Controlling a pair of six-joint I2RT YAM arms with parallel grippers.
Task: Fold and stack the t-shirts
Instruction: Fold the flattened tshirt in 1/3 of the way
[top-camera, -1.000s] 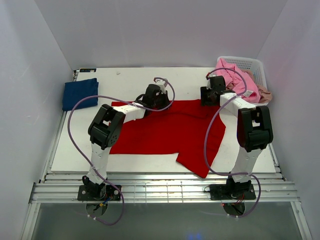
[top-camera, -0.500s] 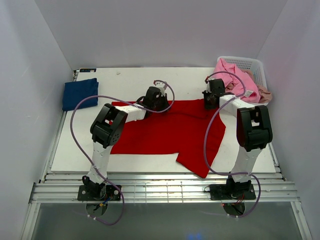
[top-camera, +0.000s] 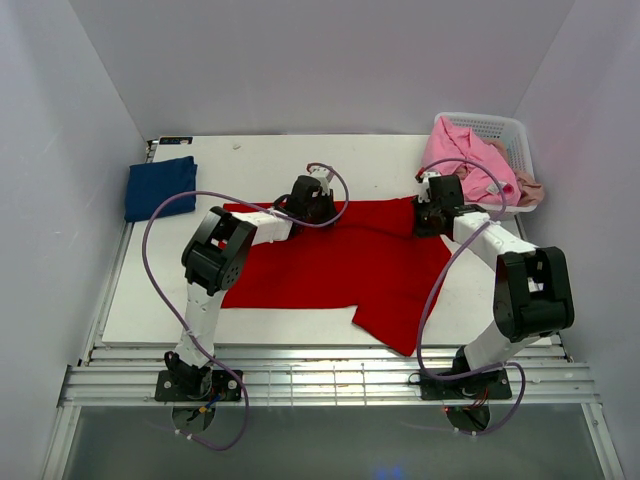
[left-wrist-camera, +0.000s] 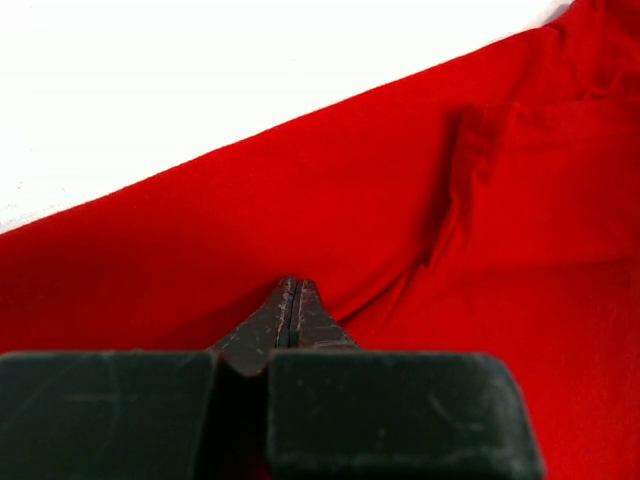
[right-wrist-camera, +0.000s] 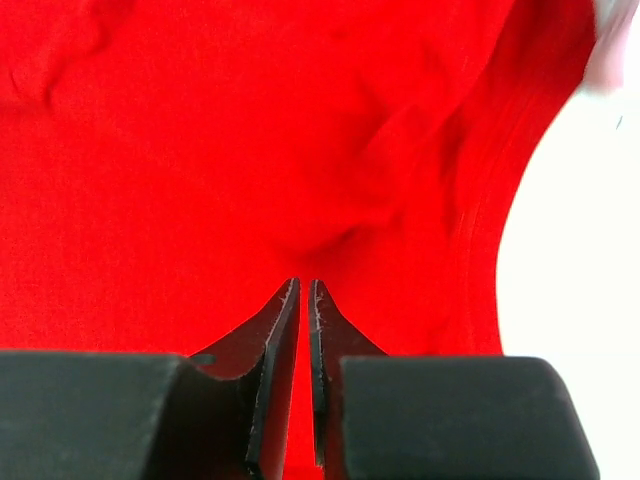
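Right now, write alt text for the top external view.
A bright red cloth t-shirt lies spread on the white table, far edge pinched by left claw, right claw empty just above it. Folded navy blue t-shirt far left; white plastic lattice basket of pink cloth far right.

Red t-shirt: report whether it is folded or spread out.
Spread out: the red t-shirt lies opened flat across the table, with no fold made yet.

The red t-shirt was plain bright red all over. The blue t-shirt was dark navy. The pink t-shirt was soft pink, and the beige t-shirt was pale tan. The basket was white with a criss-cross pattern. The tabletop was white. The arms were black and white, with purple cables. The fingers were black.
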